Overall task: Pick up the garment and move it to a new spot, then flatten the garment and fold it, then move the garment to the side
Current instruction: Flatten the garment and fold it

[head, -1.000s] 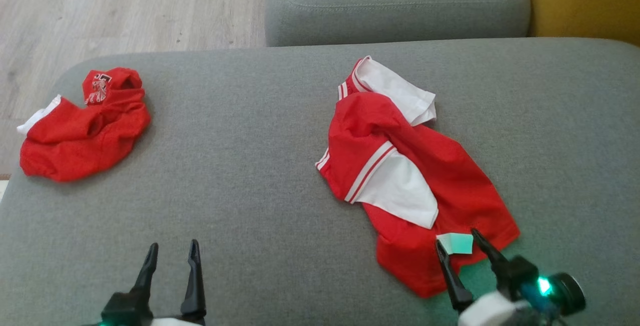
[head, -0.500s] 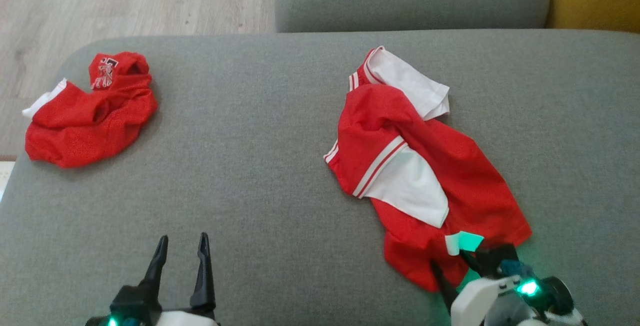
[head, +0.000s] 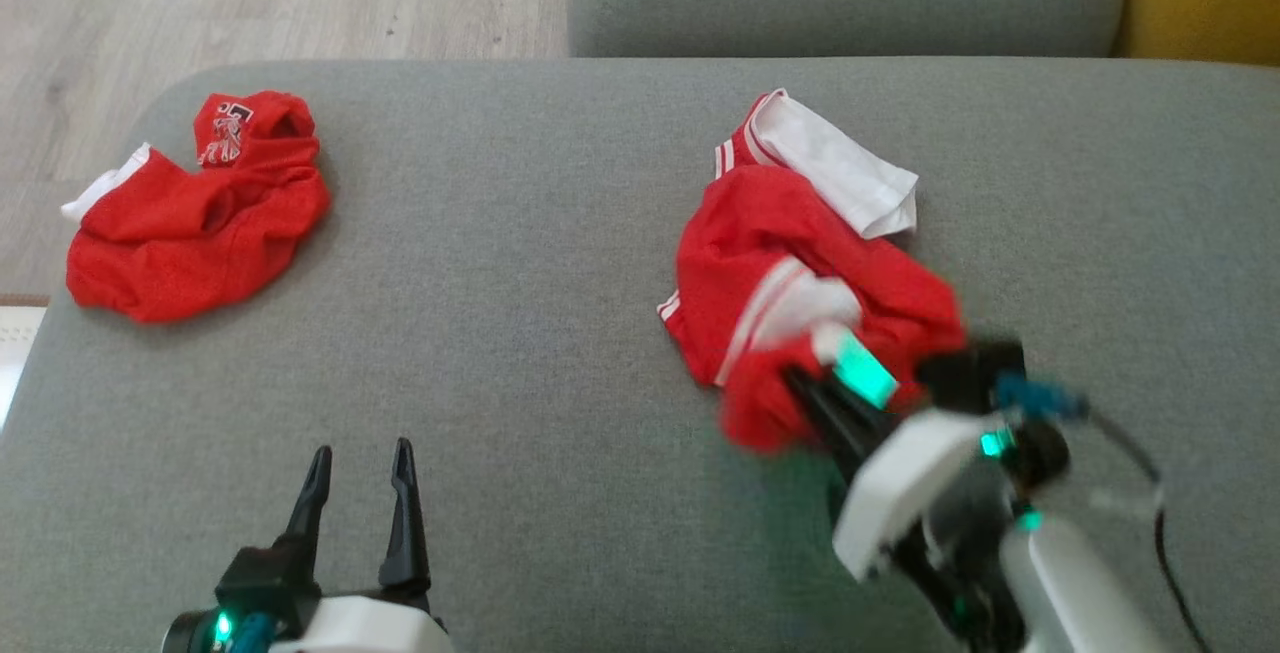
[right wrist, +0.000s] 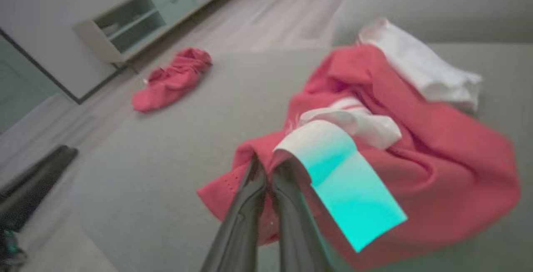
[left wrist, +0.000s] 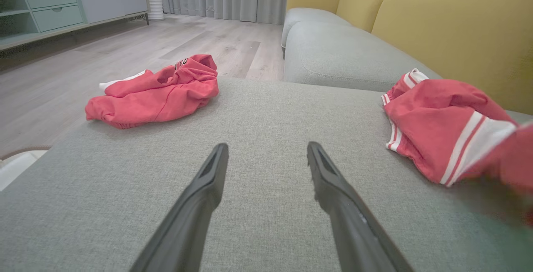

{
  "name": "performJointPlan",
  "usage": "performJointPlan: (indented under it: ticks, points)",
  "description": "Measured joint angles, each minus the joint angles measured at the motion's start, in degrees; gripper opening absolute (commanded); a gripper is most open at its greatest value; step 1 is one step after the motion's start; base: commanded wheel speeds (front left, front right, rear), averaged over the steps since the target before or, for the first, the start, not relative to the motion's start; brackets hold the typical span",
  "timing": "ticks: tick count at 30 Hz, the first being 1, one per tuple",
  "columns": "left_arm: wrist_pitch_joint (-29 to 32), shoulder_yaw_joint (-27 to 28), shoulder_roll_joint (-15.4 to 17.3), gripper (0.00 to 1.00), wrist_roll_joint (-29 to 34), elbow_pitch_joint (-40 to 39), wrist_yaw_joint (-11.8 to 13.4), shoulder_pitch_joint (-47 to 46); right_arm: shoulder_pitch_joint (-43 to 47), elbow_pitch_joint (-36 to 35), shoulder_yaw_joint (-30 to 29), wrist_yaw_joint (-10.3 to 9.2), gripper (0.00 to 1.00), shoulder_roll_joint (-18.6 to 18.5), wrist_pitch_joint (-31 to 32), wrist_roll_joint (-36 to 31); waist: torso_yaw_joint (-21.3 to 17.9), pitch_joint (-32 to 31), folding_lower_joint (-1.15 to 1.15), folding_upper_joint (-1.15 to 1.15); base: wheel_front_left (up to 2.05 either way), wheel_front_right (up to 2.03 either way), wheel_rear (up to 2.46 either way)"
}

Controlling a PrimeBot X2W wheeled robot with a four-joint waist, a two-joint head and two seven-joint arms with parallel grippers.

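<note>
1. Found red-and-white jersey (head: 760, 233) bunched right of centre on grey sofa cushion (head: 520, 333), near hem pinched in closed right gripper (right wrist: 270, 170).
2. Found left gripper (head: 360, 458) spread wide, empty, near left.
3. Lift clear before carrying; avoid dragging.

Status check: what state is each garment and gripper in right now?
red-and-white garment, bunched up, near edge pinched by the right gripper.
right gripper, shut on that garment's edge.
left gripper, open, holding nothing.
second red garment, crumpled heap, untouched.
</note>
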Motion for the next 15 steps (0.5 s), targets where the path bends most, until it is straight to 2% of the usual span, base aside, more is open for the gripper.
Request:
performJointPlan:
  ticks: [3, 6, 11, 15]
  points:
    - [0.0, -0.6, 0.0, 1.00, -0.7, 0.1, 0.1, 0.0, -4.6, -6.2, 2.1, 0.00, 0.00, -0.1, 5.7, 3.9, 0.2, -0.4, 0.00, 0.00, 0.00, 0.00, 0.00]
    - [0.0, -2.0, 0.0, 1.00, -1.4, 0.2, 0.4, -0.4, -10.3, -9.4, 2.9, 0.00, 0.00, -0.5, 11.5, 7.5, 0.7, -0.7, 0.00, 0.00, 0.00, 0.00, 0.00]
    - [0.0, -4.3, 0.0, 1.00, -3.3, 0.3, 1.2, -2.0, -20.2, -9.1, 1.6, 0.00, 0.00, -0.5, 18.2, 13.0, 2.7, -1.1, 0.00, 0.00, 0.00, 0.00, 0.00]
    - [0.0, -6.9, 0.0, 1.00, -5.0, 0.4, 2.2, -2.4, -28.8, -4.7, -1.1, 0.00, 0.00, -0.5, 18.5, 17.1, 5.0, -1.1, 0.00, 0.00, 0.00, 0.00, 0.00]
